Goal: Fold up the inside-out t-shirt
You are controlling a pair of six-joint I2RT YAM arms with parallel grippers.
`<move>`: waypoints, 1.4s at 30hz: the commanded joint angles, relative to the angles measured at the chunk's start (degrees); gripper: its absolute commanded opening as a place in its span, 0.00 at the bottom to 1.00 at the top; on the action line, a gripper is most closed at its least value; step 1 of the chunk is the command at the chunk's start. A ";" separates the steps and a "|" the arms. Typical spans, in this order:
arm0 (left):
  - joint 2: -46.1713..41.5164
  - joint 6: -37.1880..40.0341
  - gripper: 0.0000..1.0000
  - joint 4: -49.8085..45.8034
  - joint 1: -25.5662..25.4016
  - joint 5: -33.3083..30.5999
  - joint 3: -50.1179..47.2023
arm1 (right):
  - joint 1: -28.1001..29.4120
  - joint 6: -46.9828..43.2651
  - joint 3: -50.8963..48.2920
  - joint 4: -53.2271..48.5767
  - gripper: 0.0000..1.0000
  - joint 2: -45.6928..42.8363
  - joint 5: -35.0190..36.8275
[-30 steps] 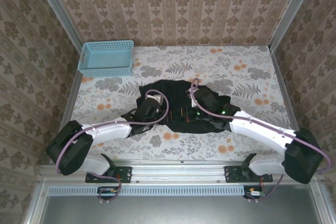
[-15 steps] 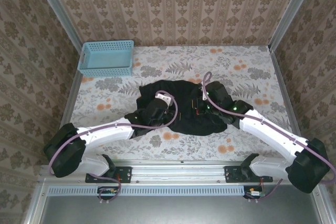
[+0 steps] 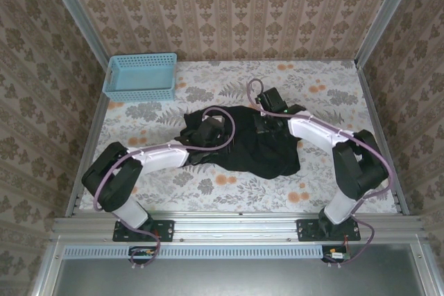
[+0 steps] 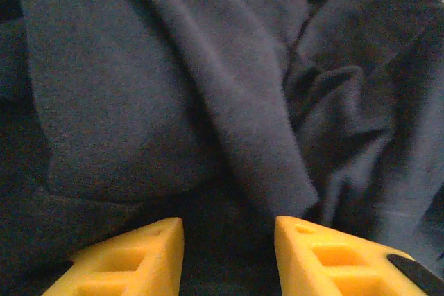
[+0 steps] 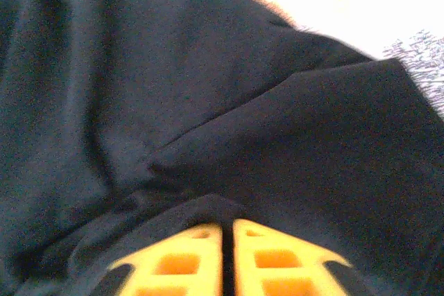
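Observation:
The inside-out t-shirt [image 3: 243, 150] lies as a crumpled black heap in the middle of the floral table. My left gripper [image 3: 210, 131] rests on its left part. In the left wrist view its yellow fingertips [image 4: 229, 230] stand apart over dark folds of the shirt [image 4: 208, 88], and nothing is pinched between them. My right gripper [image 3: 266, 126] is at the shirt's upper right part. Seen from the right wrist, its fingertips [image 5: 227, 225] are nearly together, with a hem fold of the shirt [image 5: 277, 136] curving over their tips.
A light blue plastic basket [image 3: 139, 77] stands at the back left corner. Bare patterned tabletop [image 3: 333, 95] lies to the right of the shirt and along the near edge. Metal frame posts and wallpapered walls close in the sides.
Both arms have swung away from the near edge toward the back of the shirt. The right arm now bends sharply at its elbow. The shirt's right side has stayed in about the same place.

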 commanded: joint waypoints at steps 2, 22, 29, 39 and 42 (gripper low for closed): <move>0.27 -1.70 0.39 -2.17 0.20 1.43 2.50 | 0.19 -2.39 1.96 -5.07 0.40 -3.96 4.24; 1.96 2.32 0.39 -7.82 0.23 0.26 6.20 | -0.75 7.13 -18.18 -0.37 0.14 -16.25 -0.39; -0.15 9.03 0.28 -21.44 -8.22 -18.24 15.22 | -4.52 8.24 -17.65 2.94 0.00 -19.36 -17.50; 0.17 8.38 0.45 -8.53 -11.79 -5.12 13.18 | -4.95 11.40 -18.62 5.03 0.00 -27.60 -25.22; 2.14 6.92 0.49 -6.40 -11.40 -4.29 12.98 | -4.97 13.47 -19.99 6.99 0.00 -29.53 -26.89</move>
